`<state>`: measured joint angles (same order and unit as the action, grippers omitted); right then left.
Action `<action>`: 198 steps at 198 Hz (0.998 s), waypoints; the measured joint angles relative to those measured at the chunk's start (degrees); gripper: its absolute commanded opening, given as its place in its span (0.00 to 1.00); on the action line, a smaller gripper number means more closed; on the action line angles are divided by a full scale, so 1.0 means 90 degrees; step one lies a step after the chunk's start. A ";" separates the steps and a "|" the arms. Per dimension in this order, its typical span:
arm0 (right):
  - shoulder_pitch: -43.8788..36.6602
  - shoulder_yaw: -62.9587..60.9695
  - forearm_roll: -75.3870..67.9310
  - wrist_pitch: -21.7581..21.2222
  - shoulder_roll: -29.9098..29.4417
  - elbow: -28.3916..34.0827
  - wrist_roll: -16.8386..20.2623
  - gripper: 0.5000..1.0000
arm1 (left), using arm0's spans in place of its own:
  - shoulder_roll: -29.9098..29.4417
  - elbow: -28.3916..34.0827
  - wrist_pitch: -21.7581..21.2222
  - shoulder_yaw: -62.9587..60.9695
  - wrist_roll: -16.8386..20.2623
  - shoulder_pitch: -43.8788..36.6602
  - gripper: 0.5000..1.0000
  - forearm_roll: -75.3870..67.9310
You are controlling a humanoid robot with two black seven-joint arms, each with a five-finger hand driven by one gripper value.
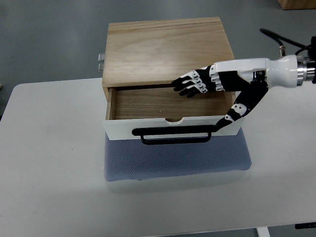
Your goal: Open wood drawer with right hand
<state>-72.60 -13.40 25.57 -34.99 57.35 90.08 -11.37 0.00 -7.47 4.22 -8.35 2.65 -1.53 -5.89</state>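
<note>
A wood box [165, 49] is set on a blue-grey mat [177, 160] on a white table [49, 173], near the middle of the picture. The wood drawer [170, 116] is pulled partly out toward 6 o'clock, and its bare inside can be seen. A black handle [173, 136] is fixed on its white front. The right hand [197, 83] is reached in from 3 o'clock. Its fingers [185, 85] are stretched out flat over the open drawer, pointed toward 9 o'clock, and nothing is held by them. The thumb [232, 114] is pointed down toward 7 o'clock, with its tip at the right end of the handle.
</note>
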 measured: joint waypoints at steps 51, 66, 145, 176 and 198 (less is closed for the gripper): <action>0.0337 -0.0455 -0.2053 -0.0001 -0.0641 -0.2945 0.0024 0.90 | 0.0000 0.0000 0.0000 0.0000 0.0003 -0.0003 1.00 0.0000; 0.0557 -0.0464 -0.2705 0.0000 -0.1025 -0.3943 0.0050 0.90 | 0.0000 0.0000 0.0000 0.0000 0.0003 -0.0003 1.00 0.0000; 0.1727 -0.0768 -0.5425 0.0595 -0.3445 -0.7416 0.0751 0.90 | 0.0000 0.0000 0.0000 0.0000 0.0003 -0.0002 1.00 0.0000; 0.1971 -0.1140 -0.5667 0.1058 -0.3743 -0.7520 0.1078 0.90 | 0.0000 0.0000 0.0000 0.0000 0.0003 -0.0001 1.00 0.0000; 0.2112 -0.1182 -0.5799 0.1108 -0.3847 -0.7502 0.1103 0.90 | 0.0000 0.0000 0.0000 0.0000 0.0003 -0.0001 1.00 0.0000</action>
<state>-53.59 -24.04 -26.62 -25.02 22.73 22.56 -1.44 0.00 -7.47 4.22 -8.35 2.68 -1.54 -5.89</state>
